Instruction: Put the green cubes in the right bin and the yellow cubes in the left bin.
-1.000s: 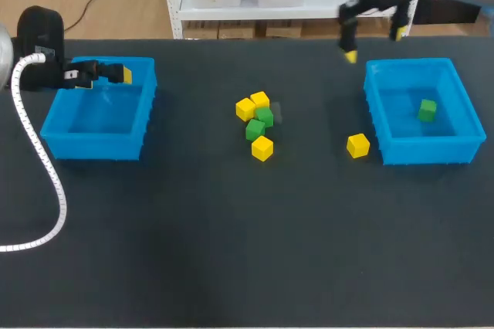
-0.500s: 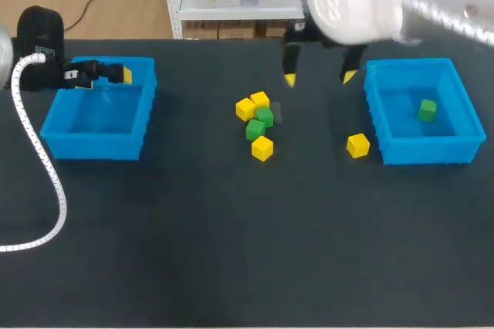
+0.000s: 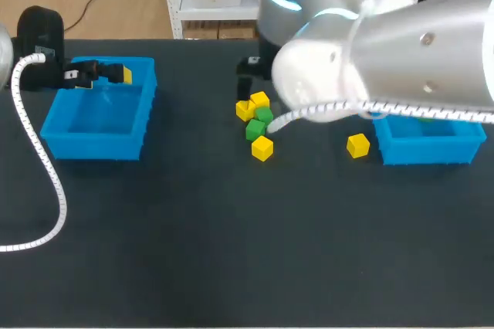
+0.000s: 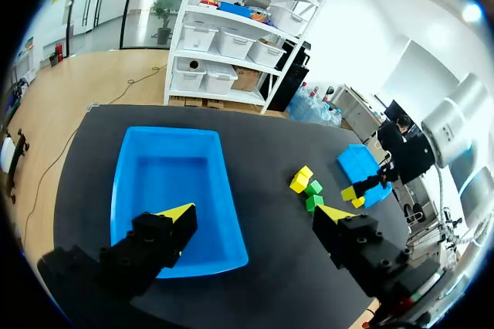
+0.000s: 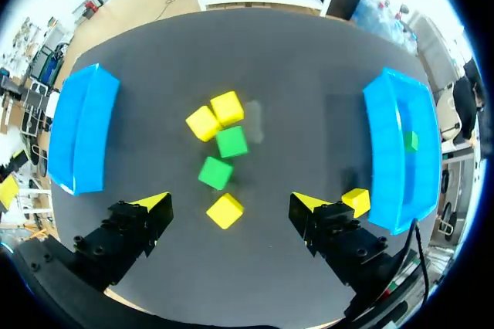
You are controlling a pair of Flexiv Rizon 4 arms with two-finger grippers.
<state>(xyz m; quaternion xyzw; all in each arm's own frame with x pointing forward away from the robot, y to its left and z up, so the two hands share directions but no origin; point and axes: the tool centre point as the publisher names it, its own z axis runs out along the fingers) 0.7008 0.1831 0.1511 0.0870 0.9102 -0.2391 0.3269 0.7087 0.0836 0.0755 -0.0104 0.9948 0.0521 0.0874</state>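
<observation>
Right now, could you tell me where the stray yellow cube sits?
In the head view, the stray yellow cube lies right of centre, just left of the right bin.

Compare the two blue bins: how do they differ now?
The left bin looks empty; the right bin holds a green cube. The left hand is by the left bin; the right hand is away from the right bin, above the loose cubes. Both bins are blue, open boxes.

You've got a dark counter with a blue left bin and right bin well apart, three yellow cubes and two green cubes clumped between them, plus a stray yellow cube just beside the right bin.
</observation>
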